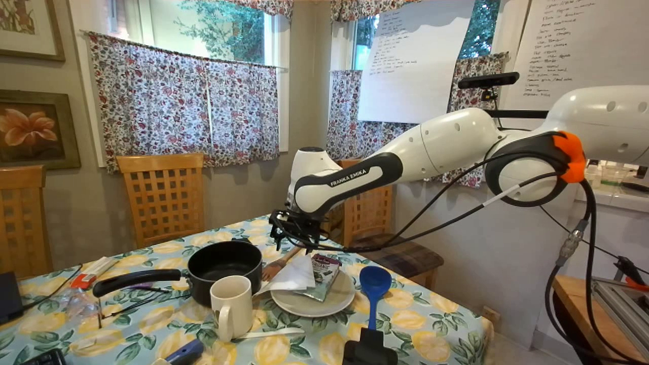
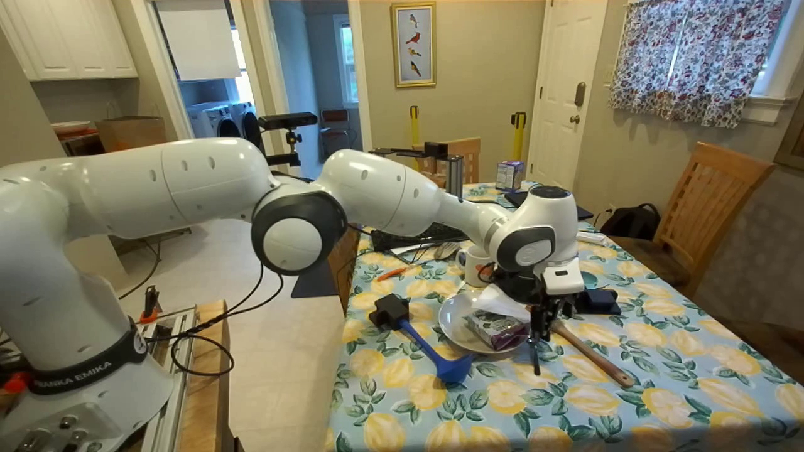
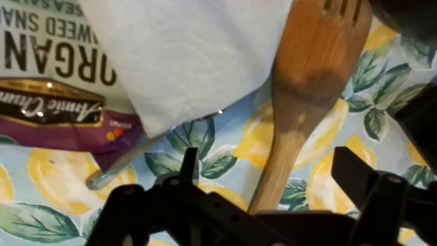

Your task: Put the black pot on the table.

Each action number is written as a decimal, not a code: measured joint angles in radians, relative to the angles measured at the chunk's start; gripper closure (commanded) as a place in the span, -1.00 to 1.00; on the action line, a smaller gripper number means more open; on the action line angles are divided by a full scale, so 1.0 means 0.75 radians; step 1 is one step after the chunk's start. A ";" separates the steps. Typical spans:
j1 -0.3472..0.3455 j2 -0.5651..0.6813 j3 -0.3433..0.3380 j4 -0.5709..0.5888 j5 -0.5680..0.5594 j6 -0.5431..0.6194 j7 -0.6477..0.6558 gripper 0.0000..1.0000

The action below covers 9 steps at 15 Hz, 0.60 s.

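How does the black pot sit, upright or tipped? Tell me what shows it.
Upright. In an exterior view, the black pot sits on the table with its round mouth facing up and its handle reaching out sideways.

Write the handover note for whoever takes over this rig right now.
Gripper: open, holding nothing; in the wrist view the wooden spatula shows between its jaws, ungripped.
Black pot: standing on the table, close behind the white mug in an exterior view, apart from the gripper.
Done: the pot is on the table, as the job asks.
Left: apparently nothing for the pot; perhaps just draw the gripper away.
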 measured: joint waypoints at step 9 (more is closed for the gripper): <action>0.010 0.000 0.001 0.060 0.000 -0.144 0.121 -1.00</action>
